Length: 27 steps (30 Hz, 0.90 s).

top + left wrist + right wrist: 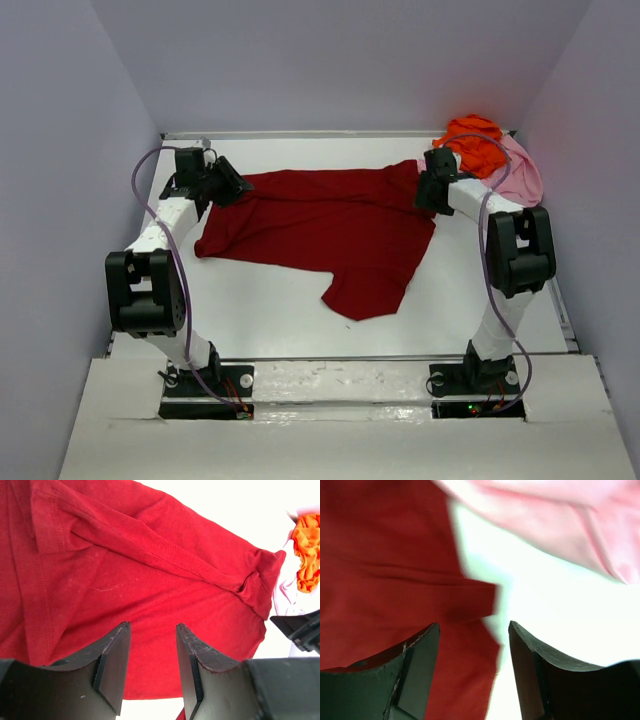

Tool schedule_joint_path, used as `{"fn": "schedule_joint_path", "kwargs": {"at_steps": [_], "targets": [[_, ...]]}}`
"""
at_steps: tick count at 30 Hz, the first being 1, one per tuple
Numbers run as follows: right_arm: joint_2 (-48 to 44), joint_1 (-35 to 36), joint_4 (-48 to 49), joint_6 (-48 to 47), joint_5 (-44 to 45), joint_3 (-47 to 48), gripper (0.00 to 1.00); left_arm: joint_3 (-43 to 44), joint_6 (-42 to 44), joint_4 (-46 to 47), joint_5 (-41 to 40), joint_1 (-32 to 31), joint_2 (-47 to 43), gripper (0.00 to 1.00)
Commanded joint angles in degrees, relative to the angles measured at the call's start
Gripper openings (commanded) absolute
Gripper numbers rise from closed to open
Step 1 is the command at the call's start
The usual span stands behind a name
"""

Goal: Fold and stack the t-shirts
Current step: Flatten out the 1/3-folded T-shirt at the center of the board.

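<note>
The dark red t-shirt [330, 225] lies spread across the middle of the white table, a flap reaching toward the front. My left gripper [232, 186] is open over its left end; the left wrist view shows red cloth [150, 580] under the parted fingers. My right gripper [432, 190] is open over the shirt's right edge; the right wrist view shows the red hem [395, 580] between the fingers. The orange t-shirt [476, 142] lies bunched on the light pink t-shirt [522, 172] at the back right. The pink shirt also shows in the right wrist view [550, 525].
The table [270, 310] is walled by pale panels at left, back and right. Both arm bases stand at the near edge. A purple cable loops along each arm.
</note>
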Motion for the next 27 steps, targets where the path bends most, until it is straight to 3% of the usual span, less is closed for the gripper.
{"fn": "schedule_joint_path", "kwargs": {"at_steps": [1, 20, 25, 27], "targets": [[-1.52, -4.82, 6.48, 5.20, -2.04, -3.60, 0.62, 0.19, 0.61, 1.68, 1.34, -0.42, -2.31, 0.51], [5.69, -7.64, 8.78, 7.32, -9.96, -0.98, 0.59, 0.18, 1.23, 1.59, 0.72, -2.18, -2.58, 0.51], [6.92, -7.64, 8.78, 7.14, -10.75, 0.26, 0.50, 0.10, 1.31, 1.50, 0.63, -2.36, -2.40, 0.51], [7.27, -7.64, 8.78, 6.88, -11.19, 0.78, 0.41, 0.10, 1.31, 1.50, 0.55, -2.45, -2.23, 0.51]]}}
